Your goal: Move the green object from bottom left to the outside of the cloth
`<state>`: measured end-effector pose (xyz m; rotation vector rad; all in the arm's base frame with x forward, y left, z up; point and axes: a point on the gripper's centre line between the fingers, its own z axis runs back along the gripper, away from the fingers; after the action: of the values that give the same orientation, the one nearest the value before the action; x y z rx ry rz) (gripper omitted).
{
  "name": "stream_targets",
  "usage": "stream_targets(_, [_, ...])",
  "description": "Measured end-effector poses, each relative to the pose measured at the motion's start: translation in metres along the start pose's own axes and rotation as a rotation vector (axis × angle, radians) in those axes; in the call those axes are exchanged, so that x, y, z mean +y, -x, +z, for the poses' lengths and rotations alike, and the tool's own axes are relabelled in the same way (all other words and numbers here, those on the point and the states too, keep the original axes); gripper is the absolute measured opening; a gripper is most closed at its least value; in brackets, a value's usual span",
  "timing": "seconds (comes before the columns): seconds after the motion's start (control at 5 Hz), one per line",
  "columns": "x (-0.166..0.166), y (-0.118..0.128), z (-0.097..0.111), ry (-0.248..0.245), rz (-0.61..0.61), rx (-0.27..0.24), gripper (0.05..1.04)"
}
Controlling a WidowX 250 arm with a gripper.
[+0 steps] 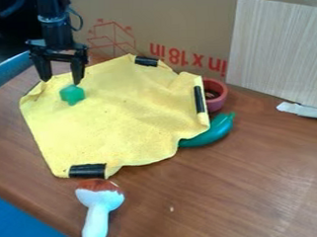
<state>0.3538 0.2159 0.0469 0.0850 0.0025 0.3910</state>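
the step in hand is, i think, preparing the grasp: with fingers apart, the gripper (62, 81) is near the green object (72, 94) at the yellow cloth's (121, 124) upper left, so next it should align, then close.

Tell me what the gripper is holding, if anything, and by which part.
Nothing is held: the jaws of the gripper stand apart, and the green object is on the cloth, near the tip of one jaw.
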Motion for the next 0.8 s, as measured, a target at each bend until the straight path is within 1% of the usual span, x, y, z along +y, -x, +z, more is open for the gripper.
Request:
stream_targets(0.4, [-0.024,0.012,-0.013,0.007,-0.110,0.044,1.001])
stream_targets(0.6, [-0.026,0.013,-0.015,0.000,-0.128,0.050,1.001])
stream_targets(0.8, [-0.024,0.015,-0.014,-0.012,-0.113,0.063,1.001])
